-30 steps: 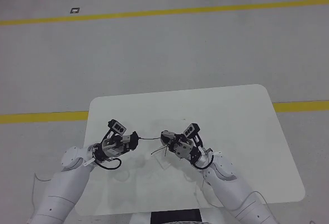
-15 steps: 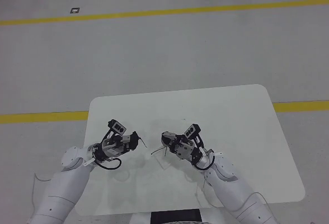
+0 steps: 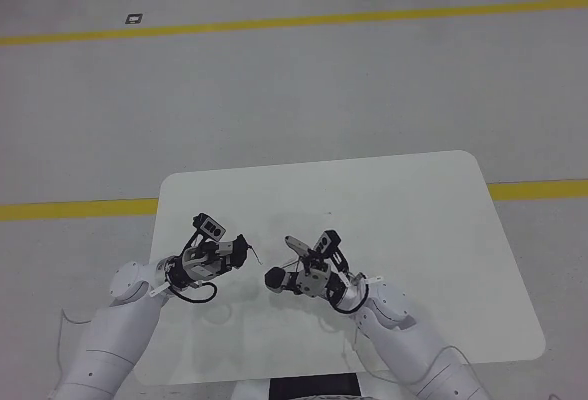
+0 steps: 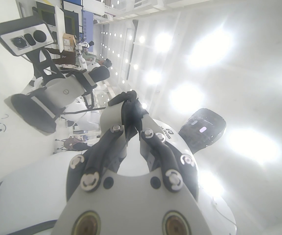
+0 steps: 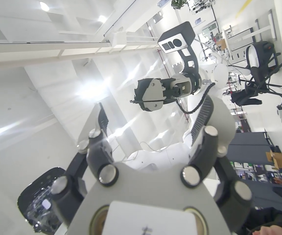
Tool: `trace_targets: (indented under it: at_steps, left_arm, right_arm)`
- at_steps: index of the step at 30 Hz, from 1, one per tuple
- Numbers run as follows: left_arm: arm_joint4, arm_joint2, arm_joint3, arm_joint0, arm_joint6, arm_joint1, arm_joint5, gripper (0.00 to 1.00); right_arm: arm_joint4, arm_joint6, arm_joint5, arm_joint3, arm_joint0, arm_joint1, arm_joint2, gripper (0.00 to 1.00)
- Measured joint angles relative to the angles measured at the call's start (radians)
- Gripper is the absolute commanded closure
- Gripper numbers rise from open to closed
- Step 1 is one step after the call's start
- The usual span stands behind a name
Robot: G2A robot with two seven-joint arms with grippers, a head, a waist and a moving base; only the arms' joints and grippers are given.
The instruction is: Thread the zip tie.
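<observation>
White rounded tabletop, grey floor with yellow lines — left claw pinching thin black zip tie, right claw spread wide

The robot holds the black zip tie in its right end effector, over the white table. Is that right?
No. The left end effector holds the black zip tie, over the white table. The right wrist view shows it shut on the tie, while the right end effector is open with nothing in it.
</observation>
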Motion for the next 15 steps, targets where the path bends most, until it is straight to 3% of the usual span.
trace_targets:
  at_steps: [10, 15]
  left_arm:
    - [0.000, 0.000, 0.000, 0.000, 0.000, 0.000, 0.000, 1.00]
    - [0.000, 0.000, 0.000, 0.000, 0.000, 0.000, 0.000, 1.00]
  right_arm:
    - [0.028, -0.038, 0.028, 0.023, 0.052, -0.020, -0.060, 0.00]
    - [0.040, -0.058, 0.029, 0.026, 0.070, -0.028, -0.077, 0.26]
